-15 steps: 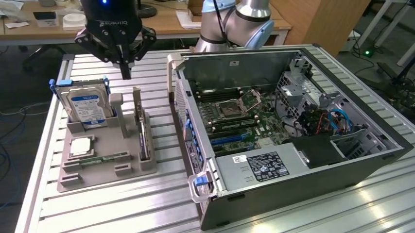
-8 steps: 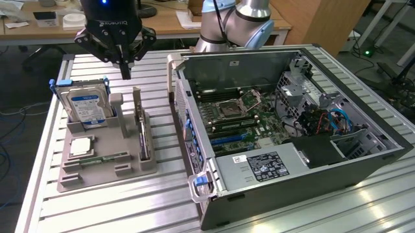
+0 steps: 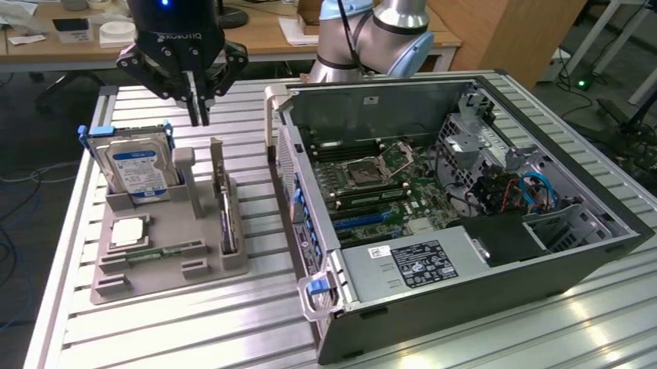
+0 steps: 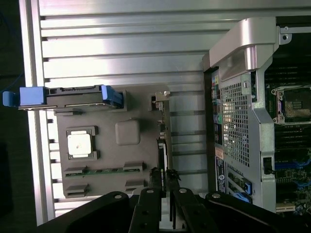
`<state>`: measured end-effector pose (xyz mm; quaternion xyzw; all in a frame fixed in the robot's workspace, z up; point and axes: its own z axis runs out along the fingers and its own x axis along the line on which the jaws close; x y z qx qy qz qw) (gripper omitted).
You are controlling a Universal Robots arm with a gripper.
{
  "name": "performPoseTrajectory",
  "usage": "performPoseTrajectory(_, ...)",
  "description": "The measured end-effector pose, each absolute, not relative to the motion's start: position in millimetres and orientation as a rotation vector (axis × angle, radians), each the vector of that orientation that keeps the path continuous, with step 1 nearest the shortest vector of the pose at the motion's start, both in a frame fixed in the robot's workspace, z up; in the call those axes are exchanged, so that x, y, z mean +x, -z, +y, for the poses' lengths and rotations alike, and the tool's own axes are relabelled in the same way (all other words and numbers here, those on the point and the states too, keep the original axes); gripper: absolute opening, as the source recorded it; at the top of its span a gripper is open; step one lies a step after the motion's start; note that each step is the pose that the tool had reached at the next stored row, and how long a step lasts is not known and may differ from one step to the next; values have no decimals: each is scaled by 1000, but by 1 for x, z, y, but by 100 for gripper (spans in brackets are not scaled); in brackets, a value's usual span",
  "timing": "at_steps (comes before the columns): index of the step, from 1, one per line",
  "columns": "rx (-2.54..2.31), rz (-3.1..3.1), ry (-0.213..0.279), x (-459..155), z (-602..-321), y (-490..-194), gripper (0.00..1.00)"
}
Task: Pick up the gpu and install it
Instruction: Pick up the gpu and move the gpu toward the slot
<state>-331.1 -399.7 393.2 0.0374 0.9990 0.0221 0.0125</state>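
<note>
— Where's the gpu (image 3: 224,207)?
— On edge in the grey holder (image 3: 154,270), near the hard drive (image 3: 138,169), on the table (image 3: 205,327) beside the open computer case (image 3: 575,254).
— And the gripper (image 3: 197,117)?
— Above the holder, fingers together, holding nothing.

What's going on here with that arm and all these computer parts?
A robot arm is set to move a gpu into the open computer case. Its gripper hangs empty above the grey parts holder, roughly over the gpu, which stands on edge in its slot, not yet picked up. A hard drive stands in the same holder.
</note>
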Motion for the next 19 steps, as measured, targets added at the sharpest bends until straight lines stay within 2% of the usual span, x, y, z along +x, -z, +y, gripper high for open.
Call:
performPoseTrajectory(1,117,3114,-69,-331,-400,-393,24)
performPoseTrajectory(2,117,3114,-69,-331,-400,-393,24)
performPoseTrajectory(4,117,3114,-69,-331,-400,-393,35)
performPoseTrajectory(5,117,3114,-69,-331,-400,-393,35)
performPoseTrajectory(8,117,3114,-69,-331,-400,-393,53)
performPoseTrajectory(9,117,3114,-69,-331,-400,-393,53)
performPoseTrajectory(10,117,3114,-69,-331,-400,-393,58)
performPoseTrajectory(13,111,3114,-69,-331,-400,-393,64)
performPoseTrajectory(14,105,3114,-69,-331,-400,-393,71)
performPoseTrajectory(19,58,3116,-70,-331,-400,-391,71)
